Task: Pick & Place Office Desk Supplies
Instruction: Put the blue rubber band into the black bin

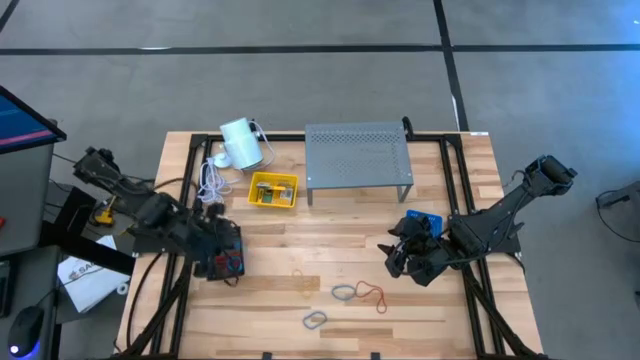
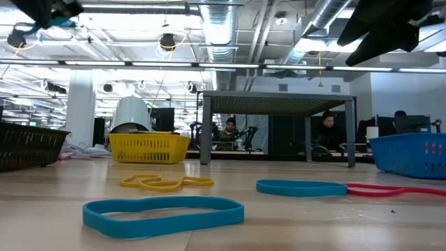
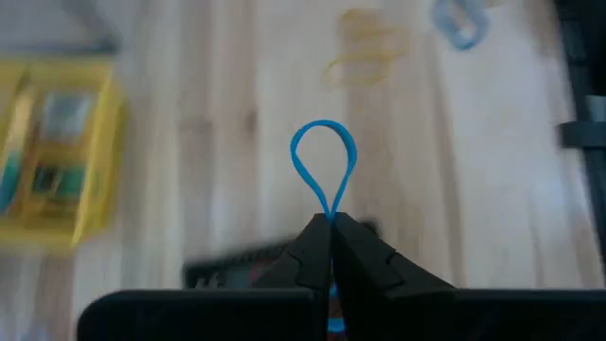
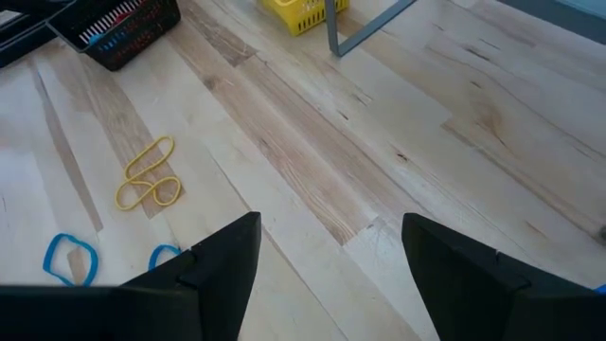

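Observation:
My left gripper is shut on a blue rubber band, held in the air above the table's left part near a black basket. My right gripper stands open and holds nothing, raised over the table's right part. On the wood lie a yellow band, two blue bands and a red band. A yellow basket with small boxes in it stands at the back left. My left gripper pinches one end of the blue band's loop between its two fingertips, both strands pressed together there. The fingers slant down toward the table. The rest of the loop stands out open beyond the fingertips, lifted clear of the wood.
A grey perforated shelf stands at the back middle, and a white cylinder with a coiled cord at the back left. A blue basket sits beside my right arm. Bare wood lies between the two arms.

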You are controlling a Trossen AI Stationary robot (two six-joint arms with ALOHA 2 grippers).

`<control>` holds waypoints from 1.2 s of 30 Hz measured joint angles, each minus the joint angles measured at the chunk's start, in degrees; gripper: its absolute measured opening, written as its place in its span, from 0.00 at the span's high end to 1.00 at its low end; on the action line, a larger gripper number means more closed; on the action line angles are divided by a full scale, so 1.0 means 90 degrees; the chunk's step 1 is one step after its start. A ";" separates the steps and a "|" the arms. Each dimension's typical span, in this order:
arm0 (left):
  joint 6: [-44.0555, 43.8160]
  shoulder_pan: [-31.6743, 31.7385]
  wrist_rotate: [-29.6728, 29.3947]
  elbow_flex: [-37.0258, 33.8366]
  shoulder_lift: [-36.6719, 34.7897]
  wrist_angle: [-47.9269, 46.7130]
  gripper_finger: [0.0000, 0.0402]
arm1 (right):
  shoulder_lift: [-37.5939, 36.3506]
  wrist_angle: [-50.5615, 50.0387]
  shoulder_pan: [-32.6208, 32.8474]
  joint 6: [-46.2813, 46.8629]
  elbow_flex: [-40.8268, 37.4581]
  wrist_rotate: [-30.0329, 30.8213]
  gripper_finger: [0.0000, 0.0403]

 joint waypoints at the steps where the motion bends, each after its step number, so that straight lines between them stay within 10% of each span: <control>1: -0.0192 0.0000 -0.0031 -0.0005 -0.0088 -0.0226 1.00 | 0.0000 0.0000 0.0000 0.0000 0.0000 -0.0002 0.37; 19: -0.1528 0.0000 0.0826 -0.2773 -0.1142 0.1008 1.00 | 0.0000 0.0039 0.0000 0.0000 0.0000 0.0000 0.37; 36: -0.1639 0.0000 0.1055 -0.3024 -0.1139 0.1194 1.00 | 0.0000 0.0049 0.0000 0.0000 0.0000 0.0001 0.37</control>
